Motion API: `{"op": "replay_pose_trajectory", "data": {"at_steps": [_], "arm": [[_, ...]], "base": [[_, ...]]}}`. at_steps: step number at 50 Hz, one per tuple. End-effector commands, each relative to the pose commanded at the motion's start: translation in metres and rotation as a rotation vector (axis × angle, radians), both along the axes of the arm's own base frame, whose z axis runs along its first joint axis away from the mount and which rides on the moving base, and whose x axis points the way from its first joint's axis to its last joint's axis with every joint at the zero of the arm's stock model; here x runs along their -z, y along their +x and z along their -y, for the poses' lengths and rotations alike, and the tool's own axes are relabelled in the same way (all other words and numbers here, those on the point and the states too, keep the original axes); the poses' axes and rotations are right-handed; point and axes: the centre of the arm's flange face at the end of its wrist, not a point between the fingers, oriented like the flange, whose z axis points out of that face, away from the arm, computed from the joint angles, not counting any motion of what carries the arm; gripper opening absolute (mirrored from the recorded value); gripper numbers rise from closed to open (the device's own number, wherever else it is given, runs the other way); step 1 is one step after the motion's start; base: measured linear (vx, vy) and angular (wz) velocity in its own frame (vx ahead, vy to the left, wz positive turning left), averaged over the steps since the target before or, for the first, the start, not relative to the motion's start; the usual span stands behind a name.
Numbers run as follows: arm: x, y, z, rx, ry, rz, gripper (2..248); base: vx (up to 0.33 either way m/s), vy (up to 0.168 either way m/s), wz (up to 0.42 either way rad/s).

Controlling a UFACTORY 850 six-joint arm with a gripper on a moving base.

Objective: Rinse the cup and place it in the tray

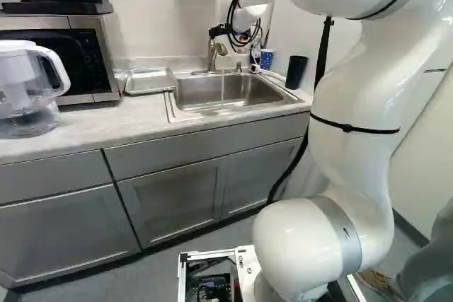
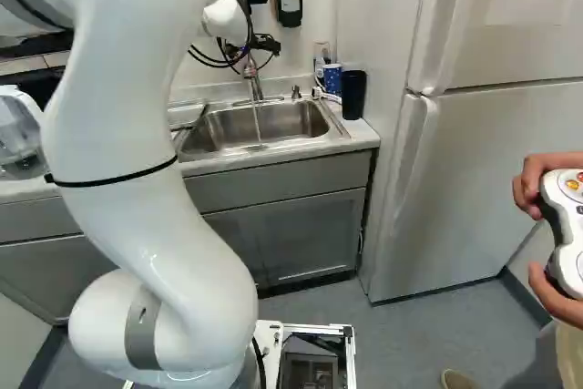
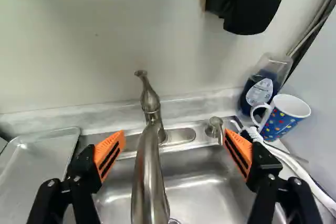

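End effector [image 2: 265,44] hovers open above the sink [image 3: 202,182], faucet [image 3: 149,182] between its fingers.

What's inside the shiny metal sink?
A thin, clear stream of water runs into the sink, and part of a round metal drain shows. The curved silver faucet hides some of the bottom in the wrist view.

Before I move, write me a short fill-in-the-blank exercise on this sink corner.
In the wrist view, the gripper is ____, not shut, around the faucet.
In the left base view, the metal tray lies on the counter to the ____ of the sink.
The polka-dot mug stands beside a clear bottle of dark ____ liquid.
The gripper's finger pads are bright ____.

Missing words: open; left; blue; orange.
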Motion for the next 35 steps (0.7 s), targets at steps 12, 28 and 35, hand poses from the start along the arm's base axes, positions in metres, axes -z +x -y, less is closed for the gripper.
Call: {"op": "replay_pose_trajectory", "data": {"at_steps": [12,28,35], "arm": [[0.004,-0.027,0.001,-0.003,-0.006,-0.065,247],[0.009,-0.063,0.002,-0.007,-0.014,-0.157,247],[0.012,-0.080,0.002,-0.008,-0.017,-0.197,247]], "base": [[0.000,0.000,0.000],[0.000,0.000,0.000],[0.000,0.000,0.000]]}}
